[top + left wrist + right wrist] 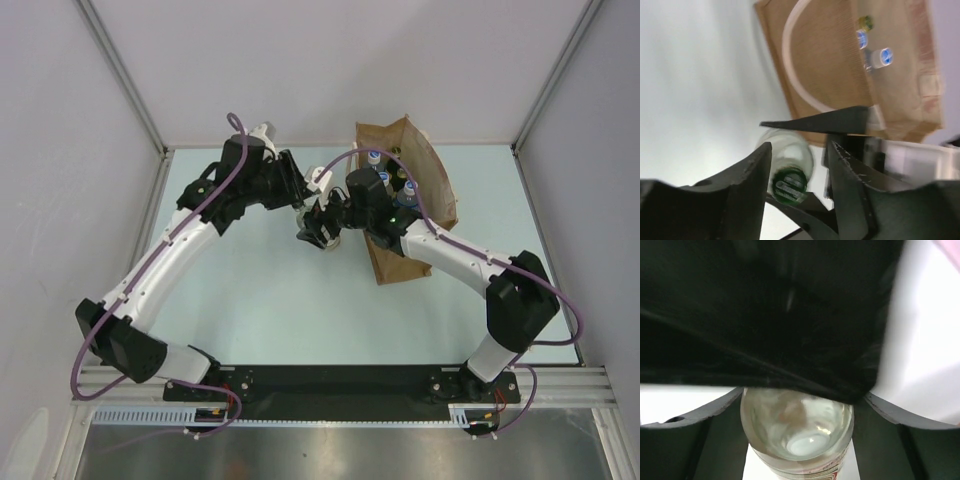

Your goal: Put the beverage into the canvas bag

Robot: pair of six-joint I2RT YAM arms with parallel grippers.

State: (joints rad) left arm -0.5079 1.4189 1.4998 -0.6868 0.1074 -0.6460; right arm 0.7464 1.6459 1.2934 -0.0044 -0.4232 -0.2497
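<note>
A clear glass bottle with a green cap (pixel 789 183) lies tilted between the two grippers, left of the tan canvas bag (pixel 412 215). My right gripper (pixel 799 410) is shut on the bottle's body (pixel 797 427), seen base-on. In the top view the right gripper (pixel 322 232) is just left of the bag. My left gripper (pixel 800 150) is open, its fingers either side of the cap end with a gap on the right. It sits just above the right gripper in the top view (pixel 312 205). The bag (pixel 840 65) stands open-topped.
Several blue-capped bottles (pixel 383 177) stand inside the bag, and their caps show in the left wrist view (pixel 885 56). A white loop handle (pixel 790 70) hangs on the bag's side. White walls close in the pale green table (pixel 250 290) at the back and sides.
</note>
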